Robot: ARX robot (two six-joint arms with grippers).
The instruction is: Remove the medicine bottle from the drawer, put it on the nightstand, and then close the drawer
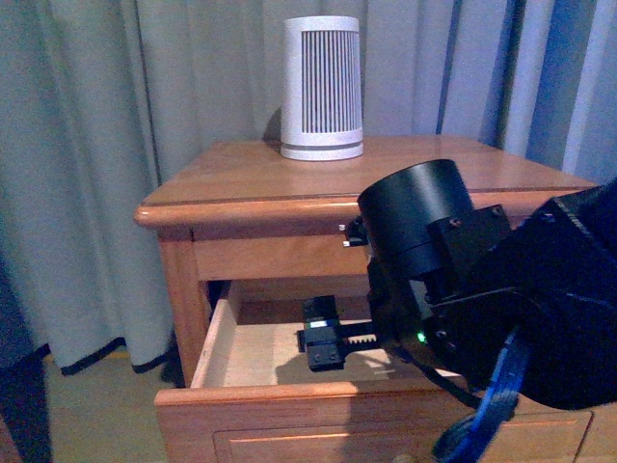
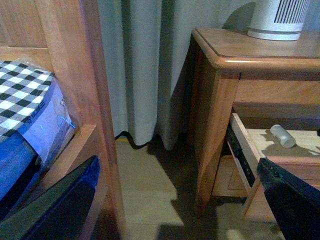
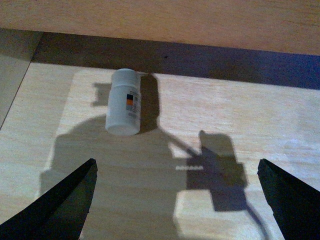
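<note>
**Inside the open drawer, right fingers spread wide around empty space near the bottle**

Front view: the nightstand (image 1: pixel 183 280) has its upper drawer (image 1: pixel 289 400) standing open, with the pale floor showing. The right arm (image 1: pixel 492 309) crosses the drawer's front edge, and the right gripper (image 1: pixel 321 330) hangs down inside the drawer. Its finger spread cannot be read from this side. Above the drawer, a ribbed white-grey device (image 1: pixel 322 87) stands upright at the back of the counter (image 1: pixel 434 169), against a grey curtain (image 1: pixel 116 145).

Left wrist view: the left gripper (image 2: pixel 178 162) hangs well apart from the drawer, out to the nightstand's side and high over the floor. Its two dark fingers (image 2: pixel 60 200) are spread wide with nothing between them. The medicine bottle (image 2: pixel 283 135) lies on its side on the drawer floor, inside the drawer's side wall. A checked cloth (image 2: pixel 20 95) and a clear plastic wrap sit against a wooden frame well away from the drawer.

Right wrist view: the bottle lies on its side on the drawer floor, its cap close to the drawer's back wall and its flat base turned toward the camera. A small label with an orange patch shows on it. The right fingers (image 3: pixel 60 205) are set wide apart and touch nothing, and the bottle lies beyond their tips, nearer one finger than the other.
</note>
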